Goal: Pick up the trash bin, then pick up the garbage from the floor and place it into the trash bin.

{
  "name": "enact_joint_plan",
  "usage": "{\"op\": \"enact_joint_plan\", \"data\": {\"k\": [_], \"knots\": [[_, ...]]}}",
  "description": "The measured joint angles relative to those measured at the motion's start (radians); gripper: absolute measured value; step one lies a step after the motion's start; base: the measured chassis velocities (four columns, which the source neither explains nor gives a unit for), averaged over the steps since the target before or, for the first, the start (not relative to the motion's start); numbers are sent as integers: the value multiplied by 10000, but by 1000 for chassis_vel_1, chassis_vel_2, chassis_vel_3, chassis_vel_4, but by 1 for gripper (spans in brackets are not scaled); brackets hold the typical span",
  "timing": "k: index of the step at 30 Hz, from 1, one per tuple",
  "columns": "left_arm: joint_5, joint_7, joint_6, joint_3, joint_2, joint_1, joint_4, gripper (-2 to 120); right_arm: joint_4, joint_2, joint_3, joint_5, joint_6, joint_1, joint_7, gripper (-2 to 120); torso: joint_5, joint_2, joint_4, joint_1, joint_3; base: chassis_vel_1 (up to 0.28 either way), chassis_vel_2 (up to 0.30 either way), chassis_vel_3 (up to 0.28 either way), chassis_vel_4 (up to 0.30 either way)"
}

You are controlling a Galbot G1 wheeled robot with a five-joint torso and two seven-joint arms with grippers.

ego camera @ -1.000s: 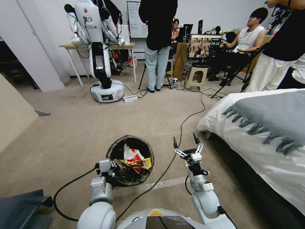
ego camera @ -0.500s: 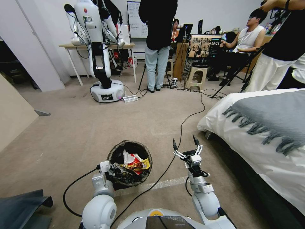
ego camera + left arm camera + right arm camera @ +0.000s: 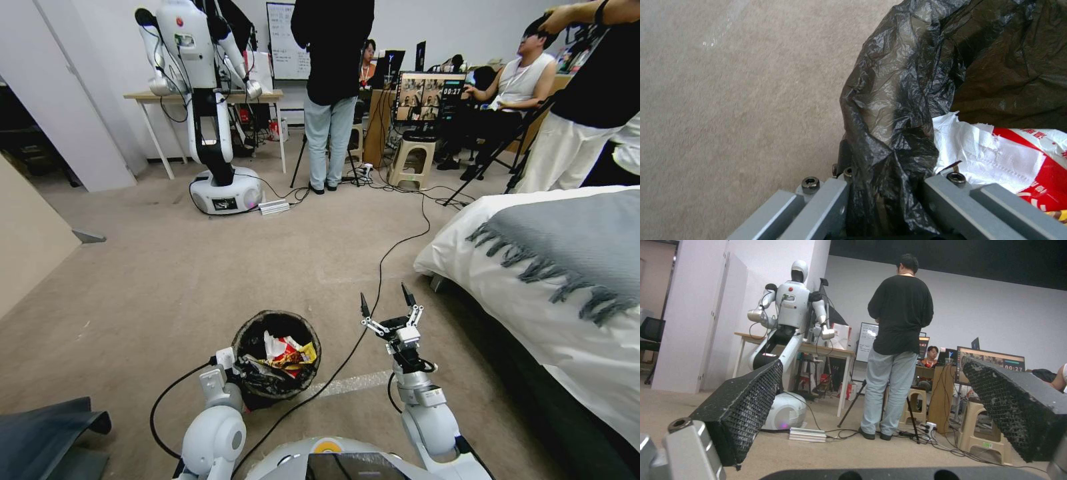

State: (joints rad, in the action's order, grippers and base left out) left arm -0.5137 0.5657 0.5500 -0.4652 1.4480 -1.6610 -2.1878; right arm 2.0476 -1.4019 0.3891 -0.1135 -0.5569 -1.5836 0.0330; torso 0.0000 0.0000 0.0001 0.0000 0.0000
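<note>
The trash bin [image 3: 248, 393], lined with a crinkled black bag, hangs just in front of my base, left of centre. My left gripper [image 3: 233, 365] is shut on its near rim; in the left wrist view the grey fingers [image 3: 826, 206] clamp the bag's folded edge [image 3: 889, 133]. Garbage lies inside the bin: a red-and-white pack [image 3: 283, 347] [image 3: 1018, 160] and a yellow wrapper [image 3: 300, 355]. My right gripper [image 3: 385, 301] is held up to the right of the bin, open and with nothing in it. Its black pads [image 3: 751, 406] stand wide apart.
A black cable [image 3: 393, 247] runs across the carpet between my arms, crossing a tape strip [image 3: 350, 383]. A bed [image 3: 533, 300] stands on the right and a dark plastic sheet [image 3: 47, 433] lies at lower left. Another robot [image 3: 213, 133], a standing person [image 3: 330, 100] and a stool [image 3: 413, 160] are farther off.
My left arm has lowered, bringing the bin closer to the floor. The right gripper has barely moved and remains open.
</note>
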Motion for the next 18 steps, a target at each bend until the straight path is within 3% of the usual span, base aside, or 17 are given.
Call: {"op": "enact_joint_plan", "data": {"k": [15, 18], "knots": [[-846, 566, 102, 4, 35, 286, 373, 0, 14, -24, 66, 11, -81, -7, -56, 100, 4, 0, 2, 0, -1, 0, 0, 0, 0], [-1051, 606, 101, 1, 44, 326, 514, 5, 4, -33, 73, 15, -101, -10, -61, 100, 1, 0, 0, 0, -1, 0, 0, 0, 0]]}}
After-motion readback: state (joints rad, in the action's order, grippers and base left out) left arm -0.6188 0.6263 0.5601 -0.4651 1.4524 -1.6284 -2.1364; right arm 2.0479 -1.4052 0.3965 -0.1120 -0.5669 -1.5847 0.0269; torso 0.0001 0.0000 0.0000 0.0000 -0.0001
